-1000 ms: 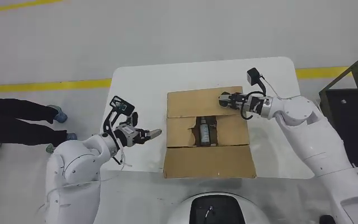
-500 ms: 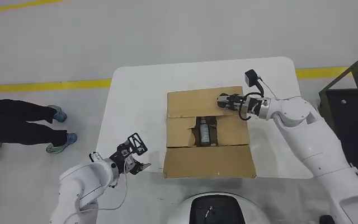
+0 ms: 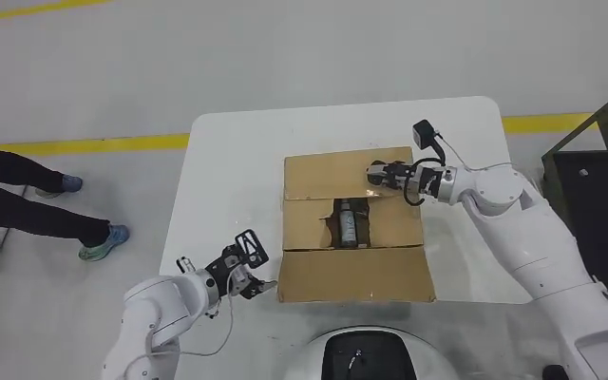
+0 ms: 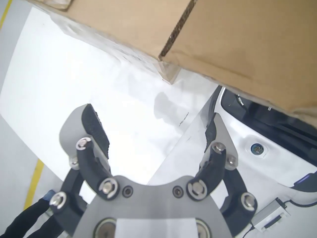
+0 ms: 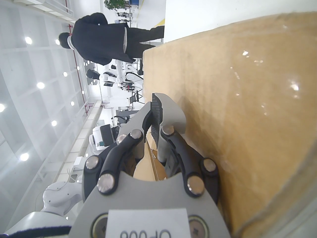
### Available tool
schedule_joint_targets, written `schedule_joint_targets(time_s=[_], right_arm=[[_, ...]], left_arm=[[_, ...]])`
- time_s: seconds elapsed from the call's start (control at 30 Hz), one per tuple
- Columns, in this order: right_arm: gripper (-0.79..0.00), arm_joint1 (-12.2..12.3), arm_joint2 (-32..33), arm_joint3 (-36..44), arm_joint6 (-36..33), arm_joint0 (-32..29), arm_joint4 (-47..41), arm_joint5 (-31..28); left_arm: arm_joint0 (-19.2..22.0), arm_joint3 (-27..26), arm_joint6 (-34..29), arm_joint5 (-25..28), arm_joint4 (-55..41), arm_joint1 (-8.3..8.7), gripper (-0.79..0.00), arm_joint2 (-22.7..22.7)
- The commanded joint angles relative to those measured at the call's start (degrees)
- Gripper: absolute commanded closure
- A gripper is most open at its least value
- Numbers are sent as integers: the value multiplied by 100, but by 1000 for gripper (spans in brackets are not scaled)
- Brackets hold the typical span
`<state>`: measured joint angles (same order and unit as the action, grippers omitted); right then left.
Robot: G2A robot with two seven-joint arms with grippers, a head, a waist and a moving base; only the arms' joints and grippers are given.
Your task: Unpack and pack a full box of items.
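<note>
A brown cardboard box (image 3: pixel 351 274) sits on the white table (image 3: pixel 233 171), its near flap open outward and the others folded in. Through the gap between them a dark bottle (image 3: pixel 348 224) lies inside. My right gripper (image 3: pixel 372 175) rests on the far flap (image 3: pixel 328 173) near its inner edge, fingers pressed together; in the right wrist view the right gripper (image 5: pixel 158 111) lies alongside the flap (image 5: pixel 235 87). My left gripper (image 3: pixel 261 283) hangs open at the box's near left corner, by the table's front edge. In the left wrist view the left gripper (image 4: pixel 156 125) holds nothing, with the box's corner (image 4: pixel 171 75) just ahead.
The table has bare white surface left of the box and behind it. A dark rack (image 3: pixel 579 185) stands off the table's right side. The box's near flap (image 3: pixel 356 275) overhangs toward the table's front edge.
My left arm swung down from the box's left side to its near left corner. The right gripper slid slightly left along the far flap.
</note>
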<state>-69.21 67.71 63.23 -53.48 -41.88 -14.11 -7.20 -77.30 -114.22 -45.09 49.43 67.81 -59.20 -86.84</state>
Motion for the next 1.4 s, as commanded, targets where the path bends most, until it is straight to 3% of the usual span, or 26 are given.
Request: schedule_joint_targets(time_s=[0.0, 0.23, 0.43, 0.63, 0.77, 0.97, 1.17, 1.37], right_arm=[[0, 2, -5, 2, -3, -6, 2, -9], [0, -9, -72, 8, 3, -21, -32, -24], [0, -17, -113, 20, 27, -34, -59, -34], [0, -7, -96, 106, 74, -97, -70, -84], [0, 11, -47, 264, 121, -143, -49, -83], [0, 83, 197, 714, 209, -248, 32, -54], [0, 124, 199, 1097, 112, -303, 238, 103], [0, 42, -237, 919, 137, -174, 357, 269]], left_arm=[[71, -20, -15, -94, -121, 4, -785, 29], [432, 27, 51, -842, -452, -26, -785, 297], [631, 68, -131, -853, -809, -7, -785, 424], [921, 176, 31, -1255, -946, -21, -785, 552], [1245, 395, -11, -1781, -1223, -66, -785, 780], [1884, 941, -252, -3054, -1378, -195, -785, 1339], [2189, 1465, -245, -3510, -1130, -275, -785, 1751], [2287, 1617, -237, -3574, -1047, -302, -785, 1871]])
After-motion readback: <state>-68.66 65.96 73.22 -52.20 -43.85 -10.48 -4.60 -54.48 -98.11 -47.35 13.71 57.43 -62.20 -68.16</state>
